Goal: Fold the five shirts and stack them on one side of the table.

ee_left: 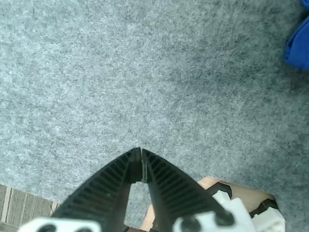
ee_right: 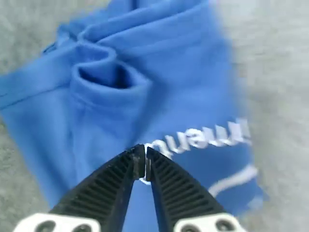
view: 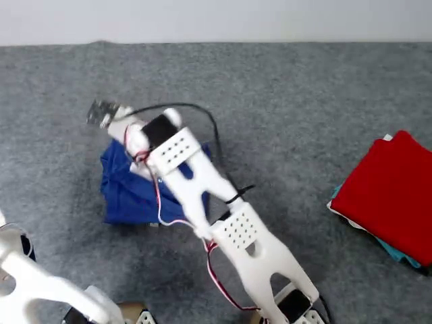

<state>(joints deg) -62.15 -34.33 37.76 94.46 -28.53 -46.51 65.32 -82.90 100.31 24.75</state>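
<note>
Main thing here: the blue shirt (ee_right: 159, 87) sits directly under the right gripper (ee_right: 145, 162), which points down at its printed side. The jaws are pressed together and I don't see any cloth bunched between them, so I'd call it closed on nothing.

From the high view the shirt (view: 128, 196) is a lumpy, roughly square bundle left of centre. The right arm (view: 233, 229) is stretched diagonally over it, so that arm is clearly the nearer one. The left gripper (ee_left: 141, 157) is closed too, nothing in it, over bare mat (ee_left: 120, 72), with just a corner of the shirt off to one side.

The stack (view: 397, 254), red shirt (view: 391, 182) on top, is at the table's right edge — well apart from the blue one, with mat between. My guess is the bundle wants tidying, then hauling rightward. The arm's black cable (view: 196, 108) loops just beside the shirt — could snag.
</note>
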